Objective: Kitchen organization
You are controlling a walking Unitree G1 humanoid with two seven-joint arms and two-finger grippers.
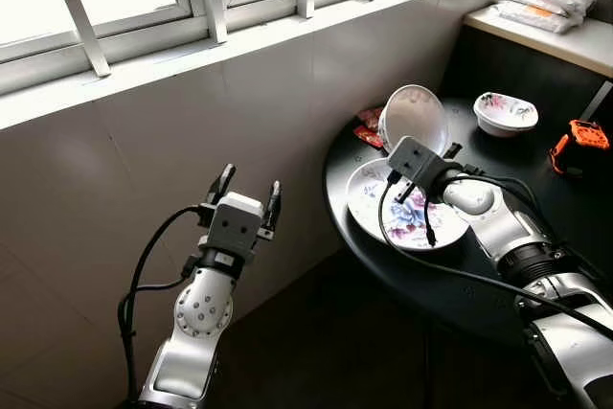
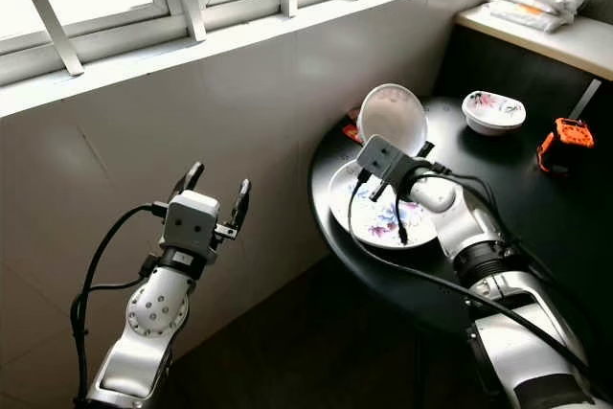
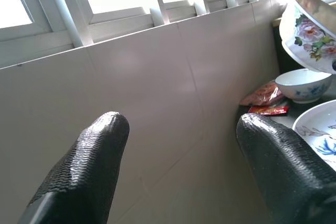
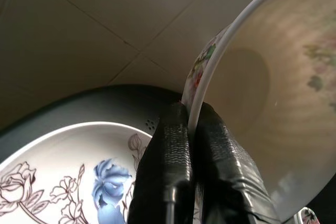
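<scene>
I am working at the round black table (image 1: 536,265) under the window, with the tiled wall just beside it. My right gripper (image 4: 193,129) is pinching the rim of the big flowered bowl (image 1: 414,120), one finger on each face of the wall, and holding it tipped on edge above the flowered plate (image 1: 369,200) near the table's front edge. The bowl's open mouth is facing back toward me; it looks empty. The plate below is bare as well, showing just its blue and pink blossoms.

To do this step well, I am judging that I should level the bowl while lowering, since a rim pinch gives little hold against twisting and glazed ware may slip. I would set it down slowly and release only once its foot is resting flat, whether on the plate or a bare part of the table.

Further back, a small flowered bowl (image 1: 505,113) is standing upright; it looks empty. Red snack packets (image 1: 369,128) are lying by the wall behind the big bowl, and an orange tool (image 1: 578,138) is lying toward the far right.

My left gripper (image 1: 248,196) is hovering well apart from the table, beside the wall, fingers spread wide and carrying nothing.
</scene>
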